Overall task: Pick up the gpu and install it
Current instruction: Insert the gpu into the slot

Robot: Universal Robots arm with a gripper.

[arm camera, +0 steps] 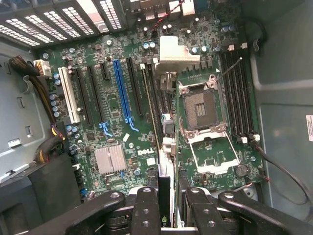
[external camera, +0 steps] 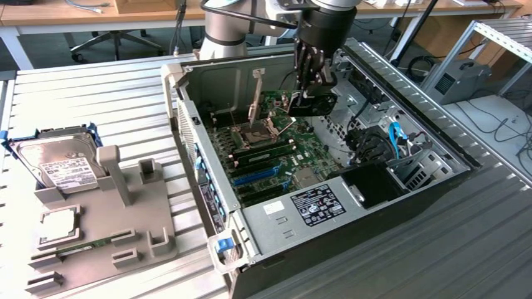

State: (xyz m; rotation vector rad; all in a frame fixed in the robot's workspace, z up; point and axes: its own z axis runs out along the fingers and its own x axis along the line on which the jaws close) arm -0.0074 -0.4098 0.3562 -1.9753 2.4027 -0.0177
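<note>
While the gripper (external camera: 313, 84) hangs inside the open computer case (external camera: 432, 134), its fingers (arm camera: 146, 208) are clamped on the graphics card (external camera: 313, 103), which sits edge-on between them.

- Card: black fan shroud shows just below the fingertips in the exterior view; from the wrist, a thin dark edge with a silver bracket running away from the fingers toward the motherboard (arm camera: 117, 105).
- Step, as I judge it: pickup is done; the card is being carried over the board toward a slot.
- Blue slot (arm camera: 122, 90) lies off to one side of the fingers, not under the card; the card edge sits over the narrower slots beside the processor socket (arm camera: 200, 110).
- Seating would call for lining the card's edge up with a slot and the bracket with the rear opening.
- Hard to tell: the card's height above the board, and its contact edge, hidden beneath it.
</note>
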